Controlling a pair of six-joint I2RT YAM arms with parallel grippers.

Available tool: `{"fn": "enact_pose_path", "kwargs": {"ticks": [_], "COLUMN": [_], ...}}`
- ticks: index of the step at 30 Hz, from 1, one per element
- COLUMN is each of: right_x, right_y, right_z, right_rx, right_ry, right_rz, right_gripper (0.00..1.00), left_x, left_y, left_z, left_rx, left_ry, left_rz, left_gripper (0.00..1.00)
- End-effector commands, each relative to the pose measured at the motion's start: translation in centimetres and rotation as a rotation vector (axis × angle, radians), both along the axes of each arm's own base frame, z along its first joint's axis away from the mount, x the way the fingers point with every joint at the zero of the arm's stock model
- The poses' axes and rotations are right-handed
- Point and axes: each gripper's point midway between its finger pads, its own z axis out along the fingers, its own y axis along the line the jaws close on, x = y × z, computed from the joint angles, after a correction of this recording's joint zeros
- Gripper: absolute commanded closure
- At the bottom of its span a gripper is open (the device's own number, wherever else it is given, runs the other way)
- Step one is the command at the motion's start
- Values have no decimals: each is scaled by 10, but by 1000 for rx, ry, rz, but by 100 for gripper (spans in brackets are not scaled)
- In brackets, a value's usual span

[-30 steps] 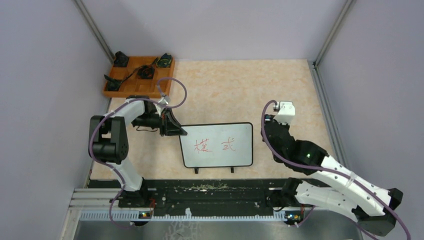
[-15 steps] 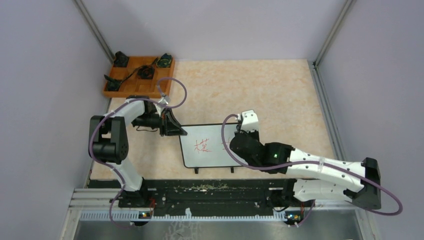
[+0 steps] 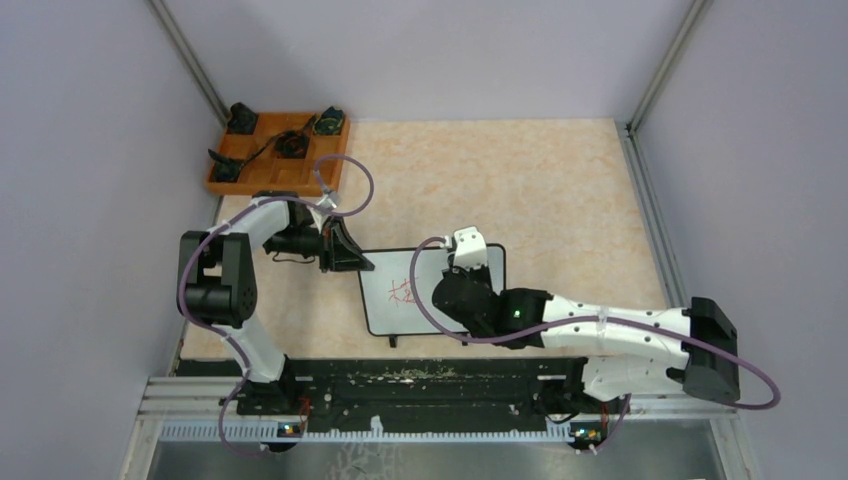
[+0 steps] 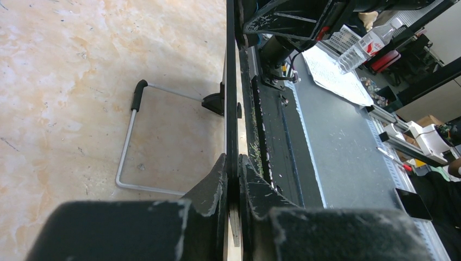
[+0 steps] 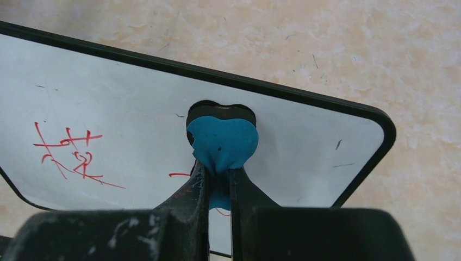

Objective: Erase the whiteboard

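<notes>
Near worktop [image 3: 560, 180] centre, whiteboard [image 3: 385, 312] stands, left gripper [image 4: 232, 166] clamped on its left edge. Over past second right gripper [image 5: 219, 176], pinching blue cloth [image 5: 223, 142], swung in from right onto board face; left red character [image 5: 70, 155] unwiped, erasing barely begun

Bare tabletop [image 3: 560, 190] beyond the whiteboard [image 3: 385, 312]; orange tray [image 3: 270, 188] in far-left corner.

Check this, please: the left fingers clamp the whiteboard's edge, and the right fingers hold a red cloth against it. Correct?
Only the colour is wrong: the cloth in the right fingers is blue, not red, as the right wrist view shows. The rest stands.
</notes>
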Motion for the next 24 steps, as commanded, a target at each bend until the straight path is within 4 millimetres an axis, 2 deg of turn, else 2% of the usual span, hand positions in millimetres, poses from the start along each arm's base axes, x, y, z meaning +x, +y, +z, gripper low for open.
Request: {"fn": "enact_pose_path", "kwargs": {"ticks": [1, 8, 17, 24], "right_x": [2, 1, -9, -13], "right_y": [28, 64, 125, 168], "right_z": [7, 0, 0, -11], "right_rx": [86, 88, 112, 123], "right_ry": [-16, -2, 6, 29], "right_rz": [30, 94, 205, 267], "right_gripper": [100, 100, 100, 100], "left_x": [-3, -3, -2, -3], "left_y": [4, 4, 4, 4], "left_z": [-14, -15, -16, -17], "left_rx": [58, 63, 62, 64], "left_ry": [-44, -40, -35, -28], "left_rz": [-41, -43, -42, -42], "left_gripper": [100, 100, 100, 100]}}
